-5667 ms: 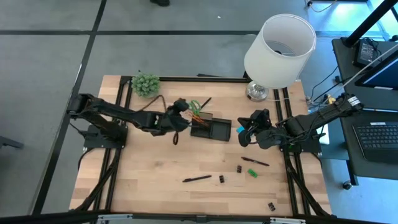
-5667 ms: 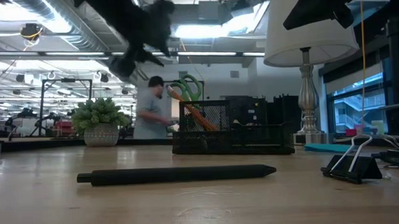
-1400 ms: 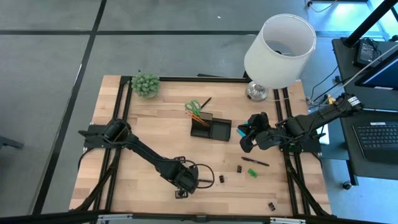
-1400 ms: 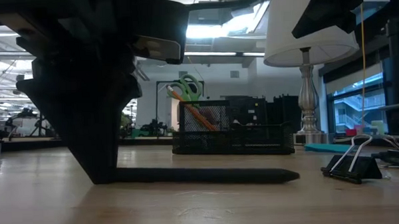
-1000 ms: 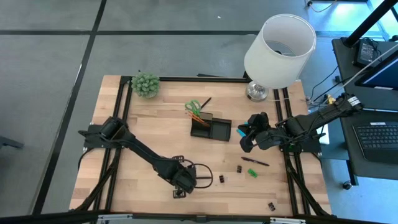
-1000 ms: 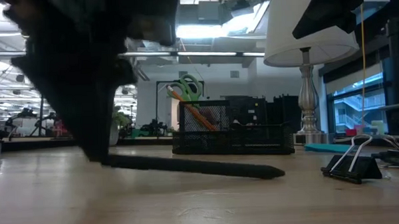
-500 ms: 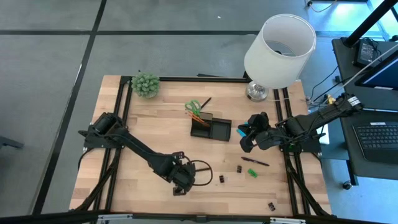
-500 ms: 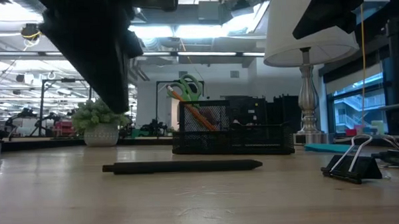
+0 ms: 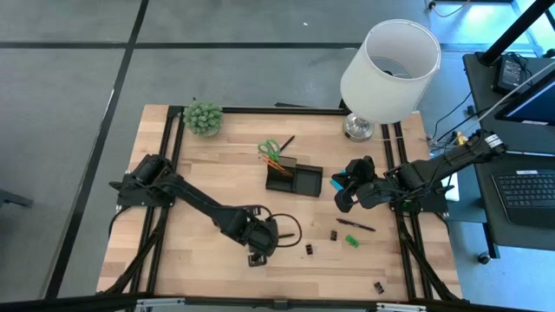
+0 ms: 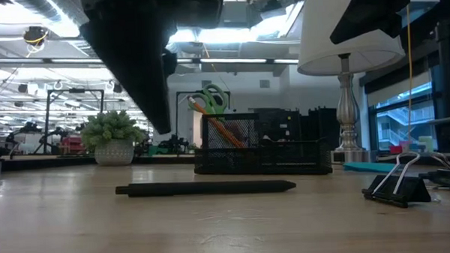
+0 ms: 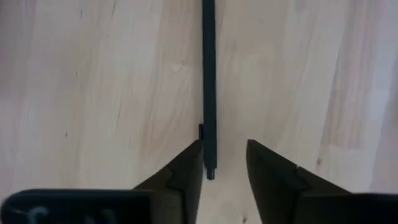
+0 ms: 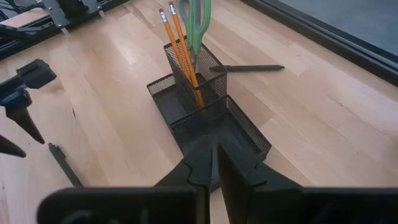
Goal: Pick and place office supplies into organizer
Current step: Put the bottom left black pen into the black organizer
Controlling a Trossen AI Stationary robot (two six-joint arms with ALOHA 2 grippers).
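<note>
Pen (image 11: 208, 93) lies flat on the desk (image 9: 191, 199) well short of the organizer (image 9: 294, 178); my left gripper (image 11: 224, 163) hovers, fingers parted astride its tip, ready to clamp; right gripper (image 12: 214, 165) waits beside the organizer, fingers closed

No readable text, labels, brands or numbers anywhere.

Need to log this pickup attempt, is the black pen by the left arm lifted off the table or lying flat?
Lying flat. The black pen rests on the table, and the left gripper hangs above it, fingers open.
</note>
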